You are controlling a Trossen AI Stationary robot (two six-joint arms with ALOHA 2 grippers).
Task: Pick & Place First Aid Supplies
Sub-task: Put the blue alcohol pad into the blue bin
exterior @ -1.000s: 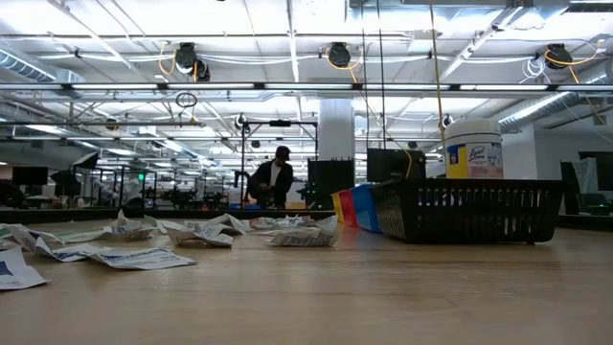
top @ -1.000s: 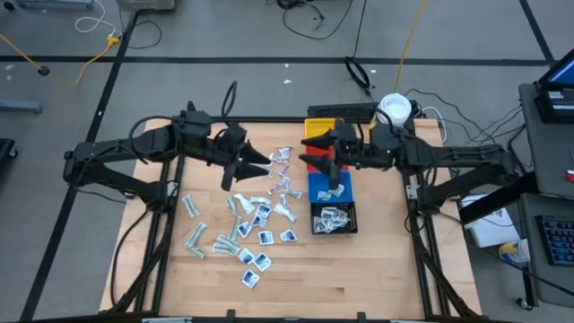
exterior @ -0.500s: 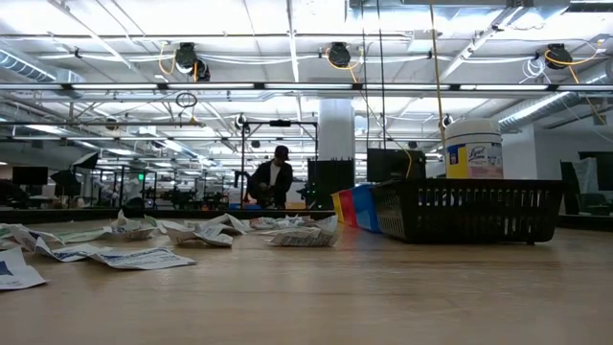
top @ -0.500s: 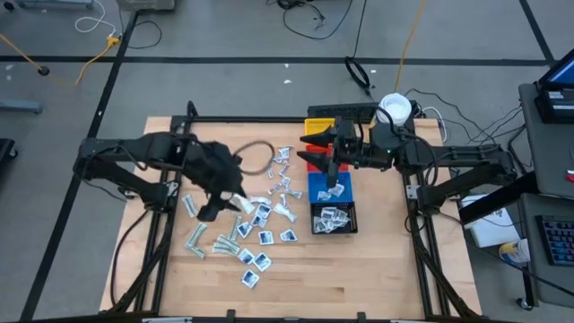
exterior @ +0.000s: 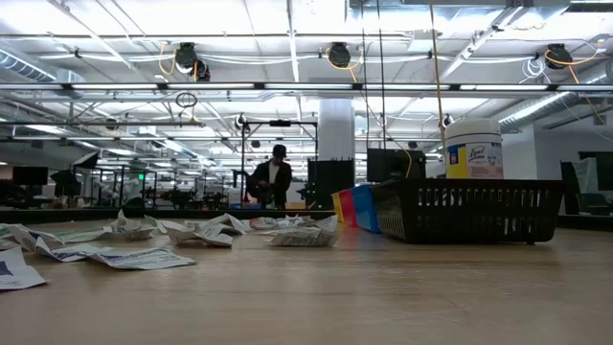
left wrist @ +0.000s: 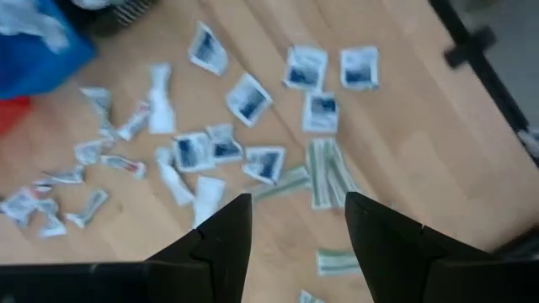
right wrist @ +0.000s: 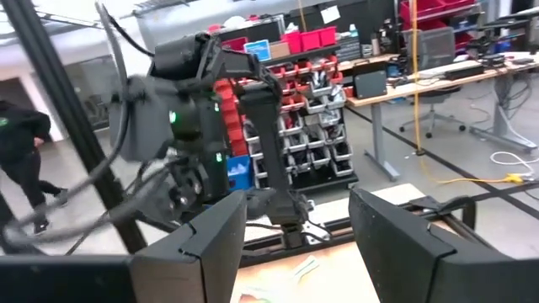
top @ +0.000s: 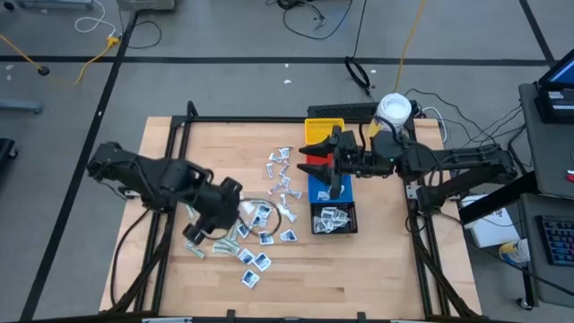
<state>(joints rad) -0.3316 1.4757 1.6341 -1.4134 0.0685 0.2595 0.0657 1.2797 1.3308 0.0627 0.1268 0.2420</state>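
The first aid supplies [top: 260, 224] lie scattered flat on the wooden table: white squares with blue marks [left wrist: 307, 69], pale green long wrappers [left wrist: 327, 172] and white sachets [left wrist: 160, 109]. My left gripper [top: 199, 235] points down over the near-left part of the scatter. It is open and well above the packets, with nothing between its fingers [left wrist: 296, 210]. My right gripper [top: 309, 160] is held level above the row of bins, open and empty [right wrist: 296, 202]. More packets lie inside the black bin [top: 334, 218].
Yellow [top: 323, 132], red [top: 314, 163], blue [top: 327, 187] and black bins stand in a row right of centre. A white jar with a yellow label [top: 393, 109] is at the far right. A person [exterior: 273, 177] is in the room far behind. Bare wood lies along the near edge [top: 359, 278].
My left gripper has swung from the far middle of the table toward the near-left. It has tipped from roughly level to pointing down over the packets, and it has rolled. Its fingers stay apart. The packets have not moved.
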